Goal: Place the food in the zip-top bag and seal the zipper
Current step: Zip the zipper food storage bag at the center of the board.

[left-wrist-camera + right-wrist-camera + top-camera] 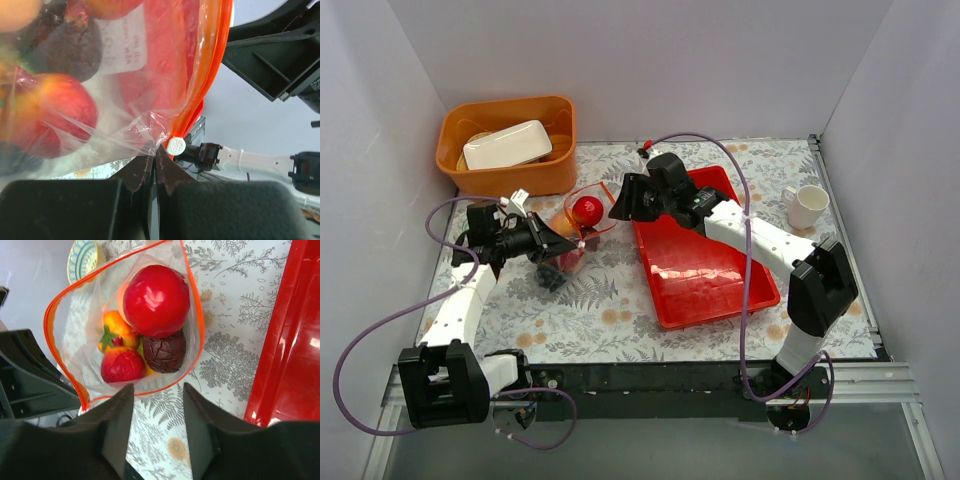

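The clear zip-top bag (582,228) hangs open between my two grippers, its orange-red zipper (194,305) forming a wide loop. Inside it lie a big red ball (156,300), a dark red ball (165,351), a red-peach fruit (122,365) and a green-orange mango (115,330). My left gripper (560,242) is shut on the bag's edge (150,135) beside the white zipper slider (176,145). My right gripper (157,390) is open and empty, well above the table at the near rim of the bag's mouth; it also shows in the top view (617,200).
The red tray (705,265) lies right of the bag, under my right arm. An orange basin (508,150) holding a white dish stands at the back left. A white mug (807,206) stands at the right. A dark lump (551,279) lies in the bag's lower end.
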Controlling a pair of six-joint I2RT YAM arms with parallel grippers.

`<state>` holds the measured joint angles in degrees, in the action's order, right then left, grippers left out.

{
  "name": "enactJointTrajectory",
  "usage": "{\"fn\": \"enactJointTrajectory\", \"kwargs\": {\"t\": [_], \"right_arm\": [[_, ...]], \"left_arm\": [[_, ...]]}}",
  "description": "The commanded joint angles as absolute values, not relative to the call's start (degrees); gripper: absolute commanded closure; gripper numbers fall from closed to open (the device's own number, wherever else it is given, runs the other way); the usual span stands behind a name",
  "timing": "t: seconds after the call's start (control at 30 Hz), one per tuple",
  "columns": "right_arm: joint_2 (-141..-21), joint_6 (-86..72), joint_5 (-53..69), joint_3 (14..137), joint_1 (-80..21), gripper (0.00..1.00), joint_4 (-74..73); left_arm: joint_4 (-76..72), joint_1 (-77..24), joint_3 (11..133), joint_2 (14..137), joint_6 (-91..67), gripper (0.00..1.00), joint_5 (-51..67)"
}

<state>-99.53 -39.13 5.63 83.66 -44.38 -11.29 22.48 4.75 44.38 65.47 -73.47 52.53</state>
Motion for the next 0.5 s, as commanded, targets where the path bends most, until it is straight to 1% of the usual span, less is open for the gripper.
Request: {"fn": "enactJointTrajectory", "kwargs": {"t": [0.0, 0.07, 0.1, 0.23, 0.33, 0.47], "right_arm": [[-95.2, -36.5, 8.7, 84.9, -44.1, 0.42, -14.8], [-95.5, -36.6, 7.0, 86.1, -43.9, 0.36, -17.2], [-96.1, -36.6, 6.3, 86.6, -43.8, 0.35, -19.4], [-96.8, -38.4, 6.2, 85.8, -42.6, 0.35, -21.2], [-97.0, -39.3, 9.2, 82.8, -41.8, 0.35, -18.0], [-97.7, -40.2, 12.0, 82.1, -41.7, 0.35, -14.6]], "left_arm": [[18.7, 4.8, 43.0, 61.5, -73.6, 1.00, 57.4], [18.5, 4.8, 42.5, 61.2, -73.4, 1.00, 57.9], [18.5, 4.8, 42.3, 61.0, -73.4, 1.00, 57.9], [17.8, 4.8, 42.1, 60.9, -73.3, 1.00, 59.1], [17.4, 4.7, 41.9, 60.9, -73.4, 1.00, 59.4], [17.0, 4.7, 41.2, 60.8, -73.4, 1.00, 59.7]]}}
